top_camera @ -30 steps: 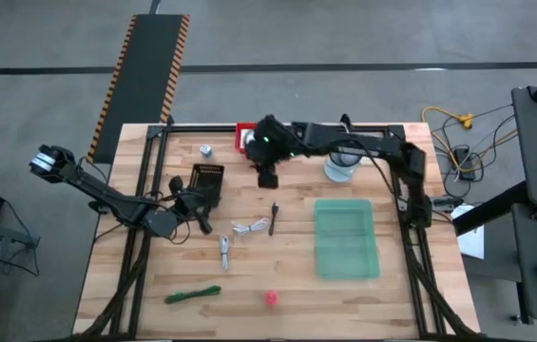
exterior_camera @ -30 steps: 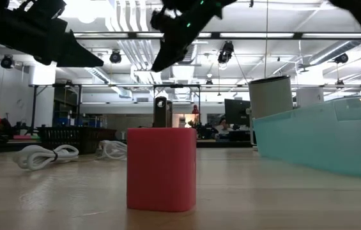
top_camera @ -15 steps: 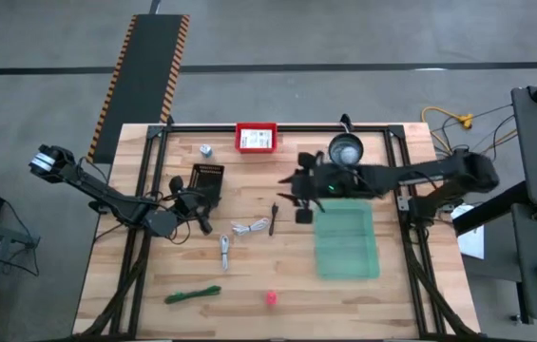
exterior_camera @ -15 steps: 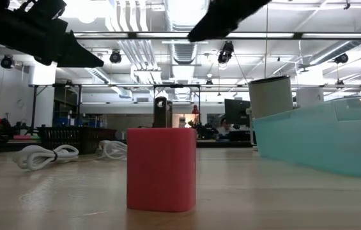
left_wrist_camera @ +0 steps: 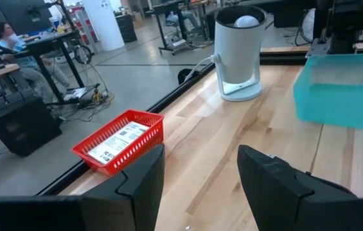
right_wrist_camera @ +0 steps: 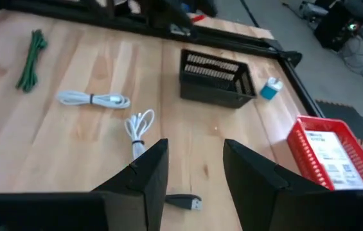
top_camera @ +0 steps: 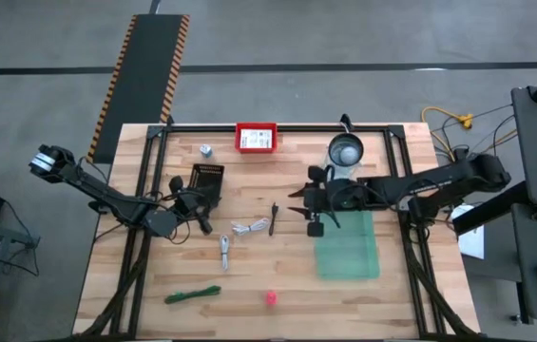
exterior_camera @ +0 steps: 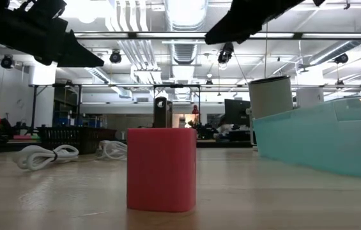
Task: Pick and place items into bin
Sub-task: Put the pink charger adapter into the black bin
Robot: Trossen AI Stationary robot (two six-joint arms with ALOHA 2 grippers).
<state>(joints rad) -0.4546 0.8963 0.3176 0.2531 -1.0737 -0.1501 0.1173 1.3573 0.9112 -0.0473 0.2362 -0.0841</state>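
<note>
In the high view my right gripper (top_camera: pixel 306 207) hovers open just left of the teal bin (top_camera: pixel 347 239), above the table. The thin black stick (top_camera: pixel 274 217) and white coiled cable (top_camera: pixel 249 226) lie on the table to its left. In the right wrist view the open gripper (right_wrist_camera: pixel 194 186) has nothing between its fingers, and the black stick (right_wrist_camera: pixel 182 201) lies below it. My left gripper (top_camera: pixel 199 201) waits open beside a black basket (top_camera: pixel 208 179). White cards sit in a red basket (top_camera: pixel 257 139). The green tie (top_camera: pixel 193 294), pink block (top_camera: pixel 271 298), metal clip (top_camera: pixel 224 249) and silver cap (top_camera: pixel 207 149) lie apart on the wood.
A white cylinder (top_camera: pixel 345 152) stands just beyond the bin's far edge, close to my right arm. A black frame runs along the table's far, left and right edges. In the low view the pink piece (exterior_camera: pixel 161 167) stands close to the camera, with the bin wall (exterior_camera: pixel 321 137) at right.
My right gripper has swung from beside the red basket at the far edge toward the table's right and near side. It now hangs at the bin's left edge, slowing over the last half second. Nothing on the table has moved.
</note>
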